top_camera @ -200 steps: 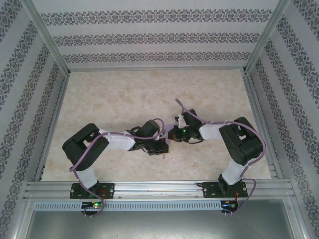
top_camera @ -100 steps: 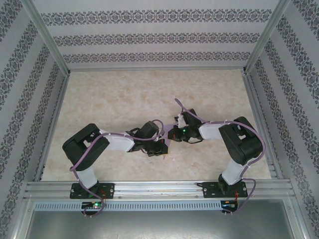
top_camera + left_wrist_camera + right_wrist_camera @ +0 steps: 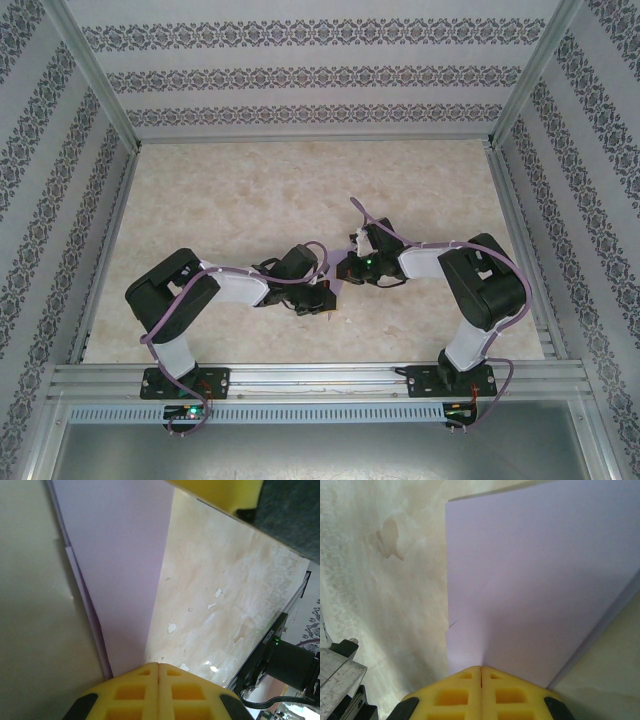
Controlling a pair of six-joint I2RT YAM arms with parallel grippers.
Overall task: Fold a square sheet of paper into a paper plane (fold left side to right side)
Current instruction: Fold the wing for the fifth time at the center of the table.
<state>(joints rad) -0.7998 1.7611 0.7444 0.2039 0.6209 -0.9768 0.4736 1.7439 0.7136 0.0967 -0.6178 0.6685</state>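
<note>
Two robot arms reach toward each other over the middle of the pale, marbled surface (image 3: 250, 200). The left gripper (image 3: 326, 296) and the right gripper (image 3: 346, 268) are very near each other there, just above the surface.

The sheet of paper (image 3: 120, 570) is lilac and plain. It is between the two grippers, at the middle of the surface. Seen from above, the arms hide almost all of it.

From the left wrist, the left gripper has its two yellow fingers (image 3: 130, 692) pressed together. They are pinching a narrow end of the paper. More than one layer shows along the paper's edge, so it is folded. The surface, with small chipped spots, lies past the paper. Another yellow finger (image 3: 220, 492) shows at the far end of the paper.

From the right wrist, the right gripper (image 3: 481, 669) is pressed together too. It is pinching the edge of the paper, which spreads out wide from the fingers. I cannot tell whether the paper lies flat on the surface or is lifted off it.
</note>
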